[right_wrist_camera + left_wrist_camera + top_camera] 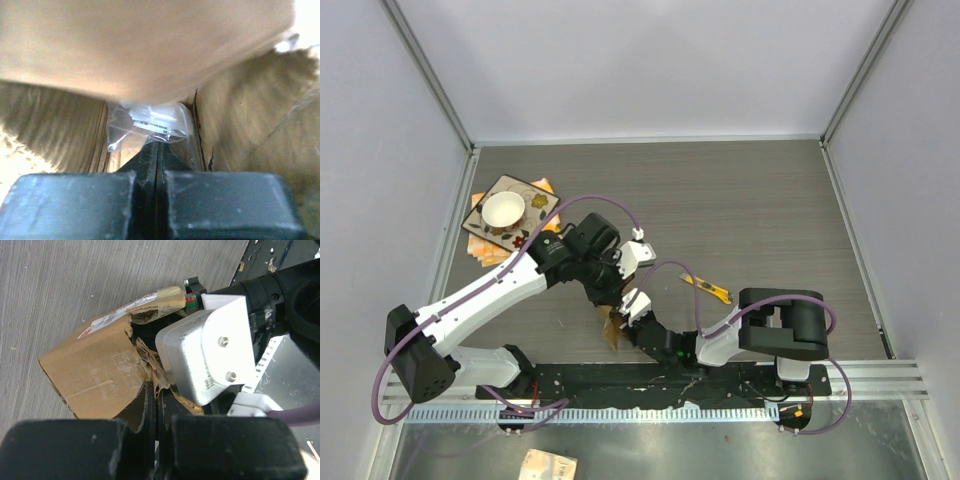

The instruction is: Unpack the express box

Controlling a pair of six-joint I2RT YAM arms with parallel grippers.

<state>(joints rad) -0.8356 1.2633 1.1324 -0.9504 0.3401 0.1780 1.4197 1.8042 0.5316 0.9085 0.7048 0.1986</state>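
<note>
Brown cardboard box (95, 375), labelled top torn open, tilted near front edge of surface (740, 220); clear bag (150, 125) inside.

It looks like a robotics lab test cell to me: plain white panel walls (640, 60) in aluminium framing (432, 75) box in a grey wood-grain table (750, 200), and two cabled robot arms (490, 295) are bolted to a black base plate (620, 380) at its near edge.

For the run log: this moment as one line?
left gripper: shut on express box | right gripper: shut on plastic bag inside box
</note>
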